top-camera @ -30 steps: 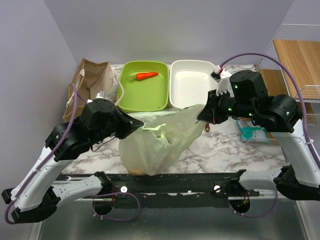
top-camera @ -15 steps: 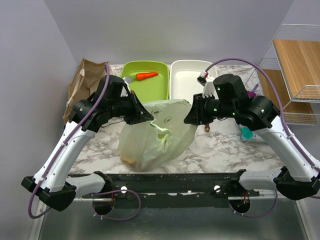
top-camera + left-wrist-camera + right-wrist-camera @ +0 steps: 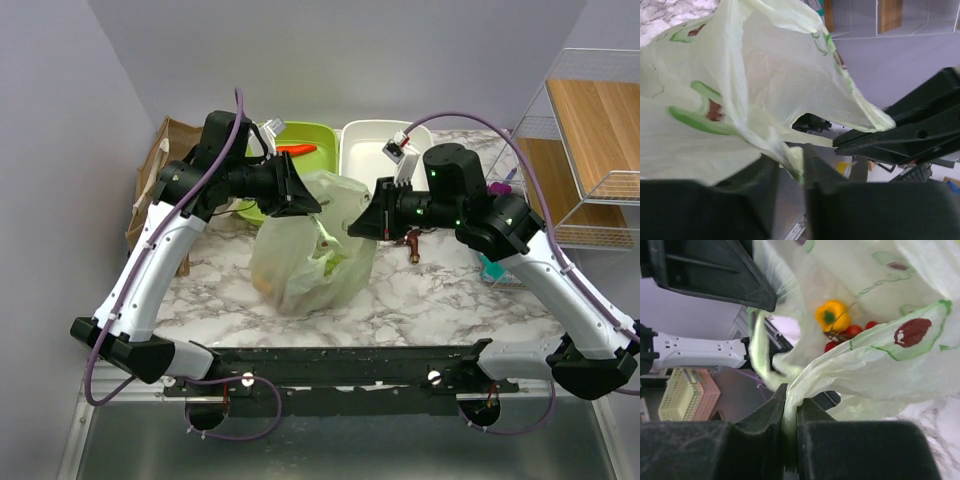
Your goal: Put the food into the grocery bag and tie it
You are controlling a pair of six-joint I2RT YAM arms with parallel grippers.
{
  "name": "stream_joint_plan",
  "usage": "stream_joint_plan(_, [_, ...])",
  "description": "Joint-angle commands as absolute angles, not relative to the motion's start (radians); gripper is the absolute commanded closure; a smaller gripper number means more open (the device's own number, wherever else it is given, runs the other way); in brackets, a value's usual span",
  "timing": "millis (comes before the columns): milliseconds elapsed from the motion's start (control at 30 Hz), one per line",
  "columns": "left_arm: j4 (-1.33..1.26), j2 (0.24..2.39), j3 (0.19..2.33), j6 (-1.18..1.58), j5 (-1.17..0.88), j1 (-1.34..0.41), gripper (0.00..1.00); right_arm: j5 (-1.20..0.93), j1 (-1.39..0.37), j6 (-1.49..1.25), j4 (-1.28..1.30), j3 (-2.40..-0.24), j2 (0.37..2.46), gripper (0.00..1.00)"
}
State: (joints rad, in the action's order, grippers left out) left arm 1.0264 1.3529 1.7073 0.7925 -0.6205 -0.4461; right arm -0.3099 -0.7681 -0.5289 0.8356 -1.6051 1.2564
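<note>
Pulled narrower, grocery bag (image 3: pixel 310 262) holds yellow pepper (image 3: pixel 831 314) and cherry tomatoes (image 3: pixel 854 331).

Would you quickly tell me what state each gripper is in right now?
Left gripper: closed, pinching the thin translucent pale-green plastic bag.
Right gripper: closed on the same bag.

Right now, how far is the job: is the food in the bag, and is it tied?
Done: a yellow bell pepper and cherry tomatoes lie inside the grocery bag. In hand: the left gripper and right gripper each pinch its top plastic. Left: no knot shows yet.
</note>
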Motion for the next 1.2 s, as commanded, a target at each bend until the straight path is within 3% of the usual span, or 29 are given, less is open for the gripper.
stream_joint_plan(0, [1.085, 1.391, 1.837, 0.672, -0.678, -0.439, 0.52, -0.477, -0.767, -0.528, 0.71, -1.516, 1.211, 0.92])
stream_joint_plan(33, [1.114, 1.394, 1.851, 0.664, -0.66, -0.439, 0.35, -0.486, -0.767, -0.523, 0.708, -1.503, 1.203, 0.94])
stream_joint_plan(100, [1.149, 1.385, 1.859, 0.655, -0.627, -0.439, 0.16, -0.489, -0.767, -0.513, 0.708, -1.48, 1.196, 0.97])
stream_joint_plan(167, [1.181, 1.367, 1.851, 0.655, -0.594, -0.439, 0.09, -0.499, -0.767, -0.495, 0.713, -1.467, 1.194, 0.99])
stream_joint_plan(433, [1.326, 1.271, 1.807, 0.656, -0.446, -0.439, 0.13, -0.578, -0.767, -0.424, 0.715, -1.431, 1.218, 0.99])
stream_joint_plan(633, [1.306, 1.139, 1.751, 0.626, -0.443, -0.44, 0.07, -0.669, -0.766, -0.418, 0.638, -1.375, 1.232, 0.99])
stream_joint_plan(867, [1.237, 1.018, 1.577, 0.539, -0.447, -0.442, 0.24, -0.665, -0.766, -0.337, 0.653, -1.391, 1.288, 0.99])
stream_joint_plan(1000, [1.219, 0.979, 1.518, 0.492, -0.358, -0.446, 0.25, -0.641, -0.768, -0.278, 0.673, -1.395, 1.301, 0.99])
stream_joint_plan(1167, [1.11, 0.926, 1.429, 0.496, -0.257, -0.453, 0.26, -0.465, -0.768, -0.238, 0.635, -1.375, 1.268, 0.99])
